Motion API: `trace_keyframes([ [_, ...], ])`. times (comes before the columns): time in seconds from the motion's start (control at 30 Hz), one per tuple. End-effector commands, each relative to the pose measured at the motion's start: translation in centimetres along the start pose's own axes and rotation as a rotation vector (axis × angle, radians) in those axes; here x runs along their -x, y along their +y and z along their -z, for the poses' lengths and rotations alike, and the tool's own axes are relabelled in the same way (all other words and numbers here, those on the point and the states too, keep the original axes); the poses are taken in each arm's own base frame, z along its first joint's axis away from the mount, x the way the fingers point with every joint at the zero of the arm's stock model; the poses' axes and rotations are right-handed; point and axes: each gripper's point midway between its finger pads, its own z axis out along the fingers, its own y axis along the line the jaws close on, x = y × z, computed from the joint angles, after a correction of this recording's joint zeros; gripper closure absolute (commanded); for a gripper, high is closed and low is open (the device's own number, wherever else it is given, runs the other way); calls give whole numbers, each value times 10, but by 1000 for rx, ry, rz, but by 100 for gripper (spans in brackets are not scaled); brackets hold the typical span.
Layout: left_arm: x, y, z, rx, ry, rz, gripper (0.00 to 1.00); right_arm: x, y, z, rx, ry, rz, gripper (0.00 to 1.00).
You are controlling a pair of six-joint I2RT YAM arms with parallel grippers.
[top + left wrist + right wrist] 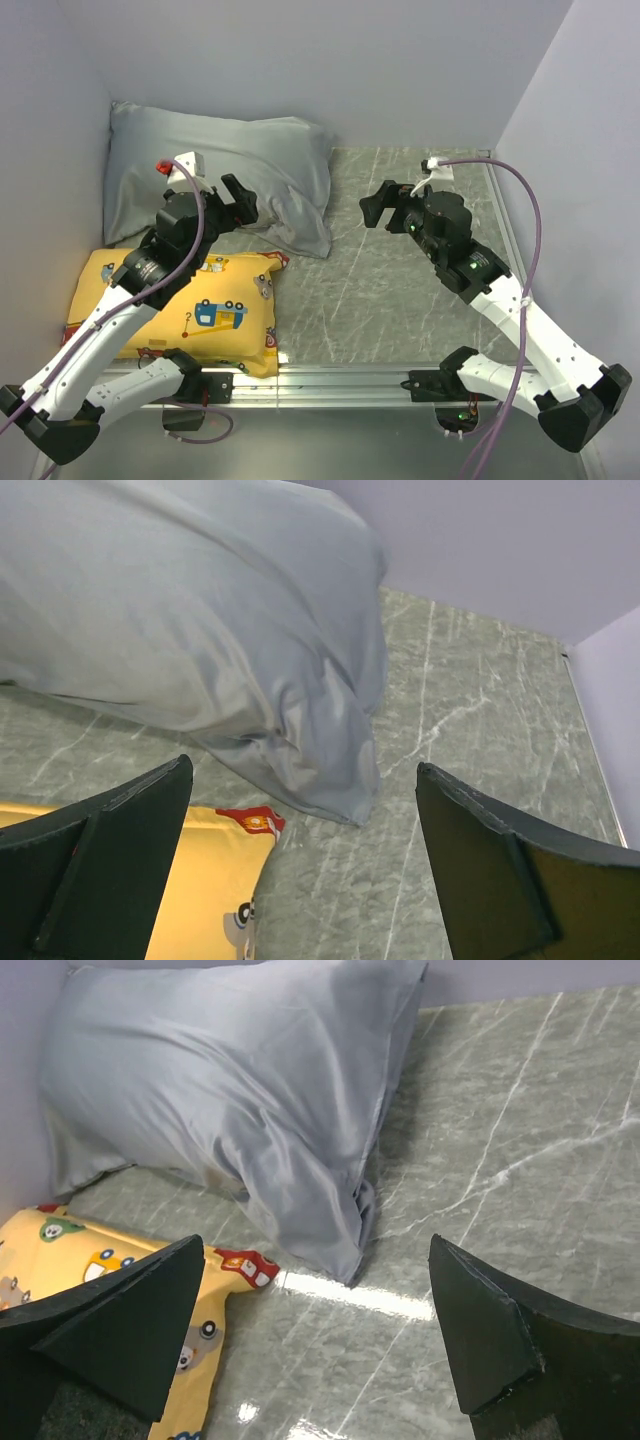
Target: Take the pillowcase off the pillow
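The silver-grey pillowcase [225,170] covers the pillow at the back left, against the walls; the white pillow itself is hidden inside it. Its loose open end hangs limp at the near right corner [315,240]. The pillowcase also shows in the left wrist view [200,630] and the right wrist view [240,1090]. My left gripper [240,205] is open and empty, hovering over the pillowcase's near edge. My right gripper [385,208] is open and empty, to the right of the pillowcase, above the bare table.
A yellow cartoon-vehicle cushion [190,310] lies at the front left, just in front of the pillowcase; it also shows in the left wrist view [200,880] and the right wrist view [90,1260]. Walls close in the back and both sides. A metal rail [330,380] runs along the near edge.
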Motion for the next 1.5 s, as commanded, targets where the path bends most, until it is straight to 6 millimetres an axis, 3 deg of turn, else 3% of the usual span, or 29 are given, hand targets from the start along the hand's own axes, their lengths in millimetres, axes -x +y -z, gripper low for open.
trace_keyframes([
  [0.0, 16, 6, 1, 56, -49, 18, 1, 10, 1, -2, -1, -23, 28, 0],
  [0.23, 26, 19, 0, 130, -114, 39, 1, 3, 16, -15, 63, 32, 60, 0],
  [0.33, 26, 43, -10, 258, -139, 84, 1, -2, 24, -30, 93, 52, 68, 0],
  [0.37, 16, 46, -16, 260, -89, 91, 1, -13, 23, -44, 83, 90, 69, 0],
  [0.4, 14, 67, -29, 324, -71, 130, 1, -12, 27, -49, 90, 95, 60, 0],
  [0.57, 9, 128, -50, 465, -48, 242, 1, -39, 52, -85, 165, 140, 34, 0],
  [0.6, 18, 141, -56, 499, -98, 265, 1, -54, 58, -100, 167, 173, 37, 0],
  [0.63, 13, 150, -61, 518, -97, 275, 1, -59, 59, -108, 165, 182, 38, 0],
  [0.67, 10, 164, -72, 548, -93, 296, 1, -62, 68, -118, 193, 189, 35, 0],
  [0.73, 7, 167, -92, 527, -85, 313, 1, -87, 68, -146, 196, 232, 36, 0],
  [0.8, -6, 178, -112, 545, -50, 318, 1, -87, 79, -163, 241, 213, 33, 0],
  [0.83, -2, 175, -122, 513, -65, 327, 1, -110, 74, -179, 230, 259, 33, 0],
  [0.9, -13, 187, -140, 526, -50, 321, 1, -115, 80, -196, 245, 259, 23, 0],
  [0.93, -11, 188, -149, 506, -54, 325, 1, -133, 74, -208, 229, 288, 21, 0],
  [0.97, -26, 197, -160, 532, -20, 319, 1, -133, 77, -215, 232, 287, 12, 0],
  [1.13, -34, 198, -198, 486, 13, 317, 7, -150, 71, -233, 198, 292, -5, 3],
  [1.17, -45, 202, -209, 491, 40, 311, 11, -151, 69, -236, 190, 291, -6, 8],
  [1.23, -37, 199, -222, 486, 52, 294, 21, -149, 68, -237, 176, 287, -10, 17],
  [1.27, -48, 203, -227, 500, 98, 278, 25, -146, 69, -234, 179, 282, -7, 33],
  [1.3, -44, 201, -231, 491, 96, 277, 29, -142, 69, -233, 179, 273, -3, 44],
  [1.33, -37, 197, -234, 474, 85, 277, 43, -140, 66, -232, 168, 267, -1, 59],
  [1.37, -34, 194, -235, 459, 82, 277, 51, -141, 60, -230, 143, 270, 0, 86],
  [1.43, -26, 183, -238, 409, 73, 268, 71, -127, 60, -221, 139, 244, -7, 100],
  [1.47, -25, 179, -239, 394, 77, 264, 78, -132, 53, -214, 122, 253, -19, 100],
])
